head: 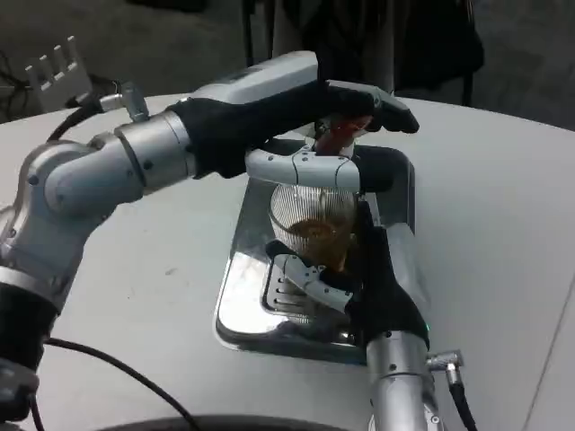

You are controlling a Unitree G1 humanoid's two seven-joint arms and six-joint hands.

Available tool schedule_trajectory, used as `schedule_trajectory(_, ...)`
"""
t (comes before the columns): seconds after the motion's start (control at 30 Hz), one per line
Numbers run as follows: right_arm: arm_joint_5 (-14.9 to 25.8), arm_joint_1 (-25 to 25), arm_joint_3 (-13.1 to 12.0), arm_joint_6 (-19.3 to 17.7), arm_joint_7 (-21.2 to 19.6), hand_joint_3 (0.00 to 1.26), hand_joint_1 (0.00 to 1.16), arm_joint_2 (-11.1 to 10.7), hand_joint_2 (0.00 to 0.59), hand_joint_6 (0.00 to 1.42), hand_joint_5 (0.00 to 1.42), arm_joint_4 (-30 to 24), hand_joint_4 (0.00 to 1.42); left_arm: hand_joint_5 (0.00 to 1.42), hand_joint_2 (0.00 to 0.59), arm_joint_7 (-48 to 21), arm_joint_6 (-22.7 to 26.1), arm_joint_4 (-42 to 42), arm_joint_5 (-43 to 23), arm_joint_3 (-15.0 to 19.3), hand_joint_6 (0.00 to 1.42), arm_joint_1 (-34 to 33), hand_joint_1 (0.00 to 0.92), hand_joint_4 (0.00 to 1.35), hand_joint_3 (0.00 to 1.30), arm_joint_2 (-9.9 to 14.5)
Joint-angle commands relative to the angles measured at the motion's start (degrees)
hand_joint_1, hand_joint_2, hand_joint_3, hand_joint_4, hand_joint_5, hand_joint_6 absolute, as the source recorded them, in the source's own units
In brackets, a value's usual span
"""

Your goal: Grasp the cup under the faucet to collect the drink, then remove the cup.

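Note:
A ribbed clear cup (314, 224) with brown drink in it is held above the steel drip tray (243, 296) under the faucet. My right hand (359, 278) wraps around the cup from the near right side and holds it. My left hand (305, 117) reaches over the top of the cup, its fingers lying on the red faucet lever (340, 135) and one finger stretched across just above the cup's rim. The faucet spout is mostly hidden by that hand.
The tray sits mid-table on the white round table (503, 224), with bare tabletop to its left and right. A black cable (108, 368) runs along the near left edge. A white rack (54, 67) stands beyond the far left edge.

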Motion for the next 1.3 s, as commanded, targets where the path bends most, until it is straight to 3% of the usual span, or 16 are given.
schedule_trajectory(0.03,0.85,-2.31,-0.02,3.22,-1.76,0.00,0.72,5.43,0.199,0.16,0.20,2.80,0.10,0.24,0.066,0.00,1.48,0.21,1.24,0.18,0.28,0.23,0.000,0.24,0.30,1.77)
schedule_trajectory(0.33,1.86,-4.22,0.73,6.80,-5.94,0.06,0.70,7.76,0.205,0.20,0.29,4.67,0.19,0.24,0.066,-0.09,1.81,-0.06,1.06,0.42,0.28,0.82,0.000,0.24,0.30,2.31)
schedule_trajectory(0.57,2.21,-4.84,2.18,7.22,-8.91,0.11,0.68,8.86,0.213,0.23,0.34,5.53,0.25,0.24,0.066,-0.47,2.06,-0.34,0.70,0.72,0.28,1.15,0.000,0.24,0.30,2.90)
schedule_trajectory(0.83,2.60,-5.18,3.44,6.48,-12.06,0.16,0.67,9.72,0.230,0.23,0.37,7.16,0.28,0.24,0.067,-0.75,2.17,-0.93,0.38,1.05,0.28,1.60,0.000,0.24,0.30,3.57)
schedule_trajectory(1.3,4.33,-5.83,2.73,4.37,-18.13,0.33,0.69,11.98,0.226,0.32,0.46,11.11,0.40,0.24,0.067,-1.16,2.19,-1.38,-0.07,1.56,0.29,2.30,0.000,0.25,0.30,4.22)
